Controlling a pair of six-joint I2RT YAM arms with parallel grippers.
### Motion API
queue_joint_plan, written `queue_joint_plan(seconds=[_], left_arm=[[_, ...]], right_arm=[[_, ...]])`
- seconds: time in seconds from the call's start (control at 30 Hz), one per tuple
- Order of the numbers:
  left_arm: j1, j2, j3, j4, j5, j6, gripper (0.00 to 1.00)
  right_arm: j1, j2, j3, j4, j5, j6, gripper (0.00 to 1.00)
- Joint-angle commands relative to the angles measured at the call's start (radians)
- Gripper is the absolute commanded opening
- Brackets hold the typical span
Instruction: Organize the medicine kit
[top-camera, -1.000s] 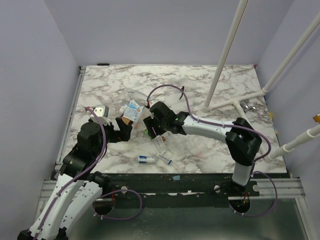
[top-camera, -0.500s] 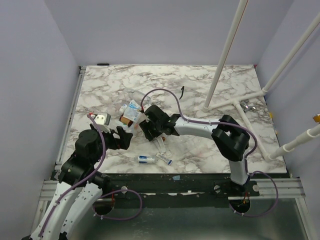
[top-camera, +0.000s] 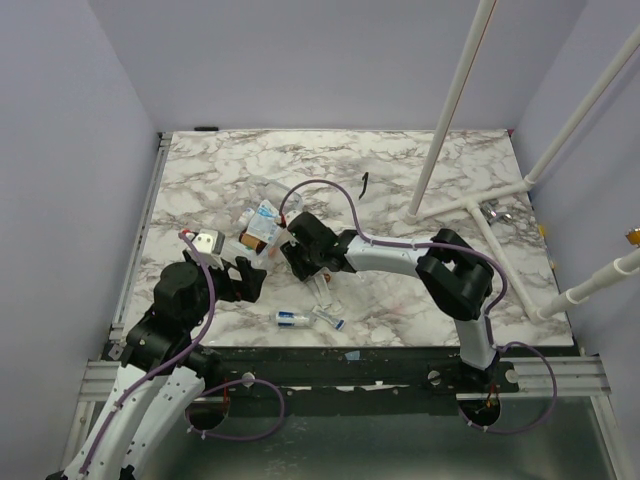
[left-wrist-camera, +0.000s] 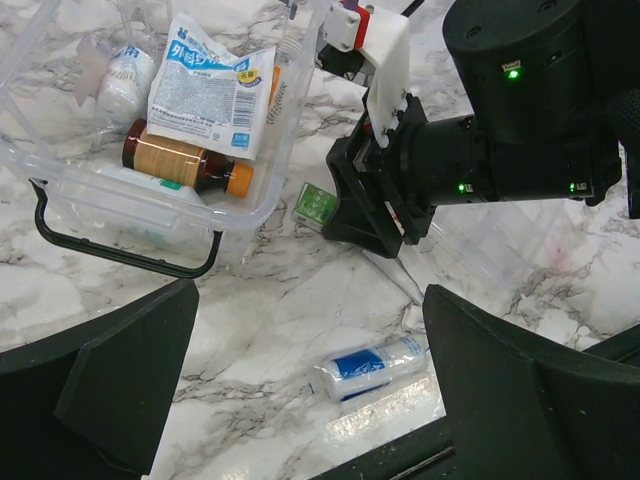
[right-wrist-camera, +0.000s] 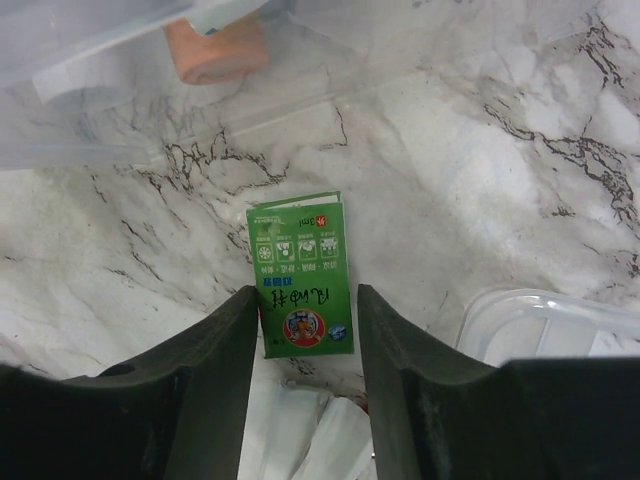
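Observation:
The medicine kit (top-camera: 260, 228), a clear box with a black handle (left-wrist-camera: 110, 250), lies open left of centre; its wall (left-wrist-camera: 285, 120) encloses a brown bottle (left-wrist-camera: 185, 162), a white-and-blue packet (left-wrist-camera: 210, 90) and a white bottle (left-wrist-camera: 125, 80). My right gripper (right-wrist-camera: 307, 295) is down at the table just right of the kit, its jaws either side of a small green box (right-wrist-camera: 300, 275). The left finger touches the box and a thin gap shows at the right finger. My left gripper (left-wrist-camera: 310, 380) hovers wide open near the kit's handle, nothing in it.
A blue-and-white tube (left-wrist-camera: 375, 365) lies near the front edge, with a small packet (top-camera: 328, 318) beside it. A clear plastic lid (right-wrist-camera: 540, 320) and crumpled wrapping sit by the right gripper. White poles (top-camera: 450, 110) rise at the right; a small black item (top-camera: 366, 184) lies farther back.
My right gripper has slid left onto the green box and its jaws have narrowed around it. The left arm has barely moved, still open.

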Motion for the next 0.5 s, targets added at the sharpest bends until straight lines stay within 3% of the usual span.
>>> queue_joint_plan(seconds=[0.0, 0.23, 0.47], left_arm=[[0.006, -0.008, -0.008, 0.032, 0.021, 0.012, 0.98], [0.006, -0.007, -0.011, 0.040, 0.021, 0.012, 0.98], [0.006, -0.008, -0.015, 0.042, 0.018, 0.009, 0.98]], right_arm=[[0.011, 0.025, -0.001, 0.032, 0.008, 0.001, 0.44], [0.022, 0.012, -0.002, 0.032, 0.016, 0.001, 0.34], [0.028, -0.064, -0.022, 0.031, 0.027, 0.014, 0.32]])
